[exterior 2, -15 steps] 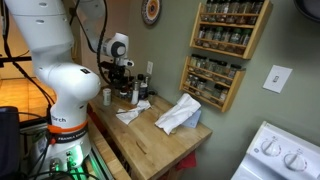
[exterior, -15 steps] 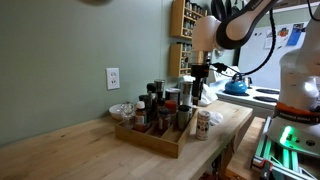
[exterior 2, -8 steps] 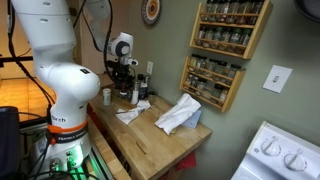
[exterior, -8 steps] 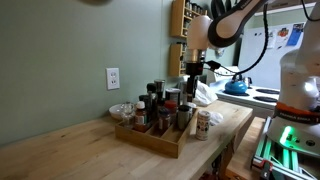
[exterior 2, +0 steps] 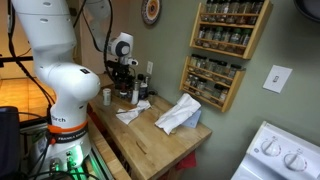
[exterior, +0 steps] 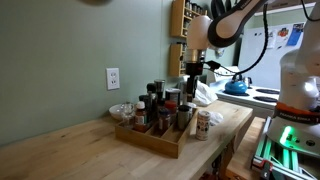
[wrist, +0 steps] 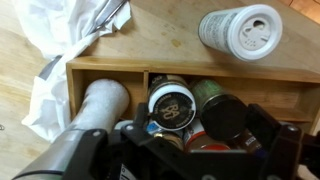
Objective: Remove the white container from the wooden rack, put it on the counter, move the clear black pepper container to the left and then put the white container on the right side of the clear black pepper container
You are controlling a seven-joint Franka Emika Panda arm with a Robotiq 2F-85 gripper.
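Gripper (wrist: 183, 150) is hanging over the wooden rack (wrist: 200, 72), fingers (wrist: 85, 152) spread wide w/ nothing btwn them. Dark-capped bottles (wrist: 172, 100) are sitting in the rack right below. Past the rack wall, the white container (wrist: 240, 28) is standing on the counter (wrist: 160, 35), just outside the rack. Crumpled white sheet (wrist: 70, 30) is lying beyond, off to the side.

Change over the last second: I have kept the tool (exterior: 192, 82) at about the same height above the bottles (exterior: 160, 102) in the rack (exterior: 150, 140) and moved it slightly toward the wall (exterior: 60, 60). All of this motion occurred in the first half second.
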